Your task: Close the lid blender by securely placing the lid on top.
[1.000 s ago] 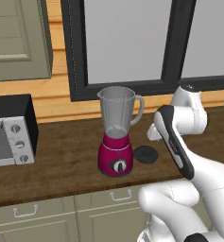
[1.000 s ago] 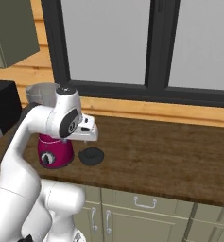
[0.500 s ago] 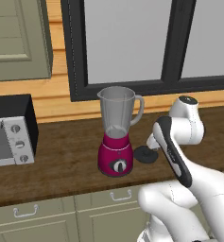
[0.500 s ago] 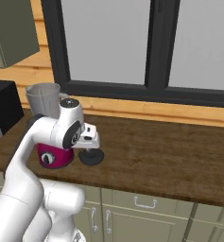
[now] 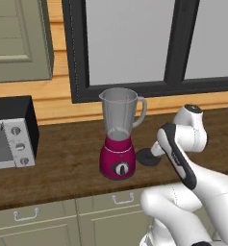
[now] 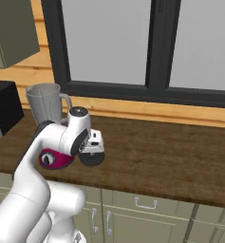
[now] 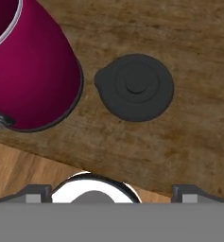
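Gripper [image 7: 111, 190] hangs spread wide and empty above the wooden counter [image 5: 67, 158], its finger tips [image 7: 35, 191] well apart at the bottom of the hand view. Below it, the lid [image 7: 134, 87] lies flat on the counter, just beside the blender [image 5: 118, 134], which stands lidless toward the front edge. Farther left sits the toaster oven [image 5: 9, 132], against the wall.

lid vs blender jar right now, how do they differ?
The lid lies flat on the wooden counter; the jar stands upright on the blender's magenta base. The lid is opaque black; the jar is clear grey. The lid is a low disc with a raised centre; the jar is tall, with a handle and spout. Neither is touched by the gripper, and the jar's mouth is uncovered. Both are round.
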Motion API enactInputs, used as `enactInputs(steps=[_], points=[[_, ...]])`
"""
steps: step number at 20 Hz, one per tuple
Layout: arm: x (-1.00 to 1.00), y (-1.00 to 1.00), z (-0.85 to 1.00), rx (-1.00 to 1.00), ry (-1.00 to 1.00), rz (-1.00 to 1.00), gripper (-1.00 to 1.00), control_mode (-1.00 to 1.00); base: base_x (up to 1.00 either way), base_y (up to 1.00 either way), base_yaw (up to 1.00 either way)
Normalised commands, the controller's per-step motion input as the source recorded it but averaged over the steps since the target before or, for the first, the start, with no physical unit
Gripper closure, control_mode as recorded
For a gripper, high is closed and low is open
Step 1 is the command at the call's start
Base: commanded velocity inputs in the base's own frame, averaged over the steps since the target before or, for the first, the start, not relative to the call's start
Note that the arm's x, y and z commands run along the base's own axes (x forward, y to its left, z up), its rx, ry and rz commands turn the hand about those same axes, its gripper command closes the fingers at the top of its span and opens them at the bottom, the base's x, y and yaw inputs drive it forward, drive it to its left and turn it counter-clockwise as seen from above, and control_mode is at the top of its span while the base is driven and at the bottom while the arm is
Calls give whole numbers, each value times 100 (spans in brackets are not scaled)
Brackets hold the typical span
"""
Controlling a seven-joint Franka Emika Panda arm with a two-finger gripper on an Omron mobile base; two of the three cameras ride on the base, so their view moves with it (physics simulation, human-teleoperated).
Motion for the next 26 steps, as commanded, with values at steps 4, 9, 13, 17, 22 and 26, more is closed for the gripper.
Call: enactInputs(steps=[4, 9, 13, 17, 22, 26], points=[[23, 0, -26, 0, 0, 10, -100, -100, 0, 0, 0], [29, 0, -25, 0, 0, 7, -100, -100, 0, 0, 0], [31, 0, -16, 0, 0, 3, -100, -100, 0, 0, 0], [29, 0, -16, 0, 0, 2, -100, -100, 0, 0, 0], [28, 0, -16, 0, 0, 3, -100, -100, 0, 0, 0], [24, 0, -18, 0, 0, 3, -100, -100, 0, 0, 0]])
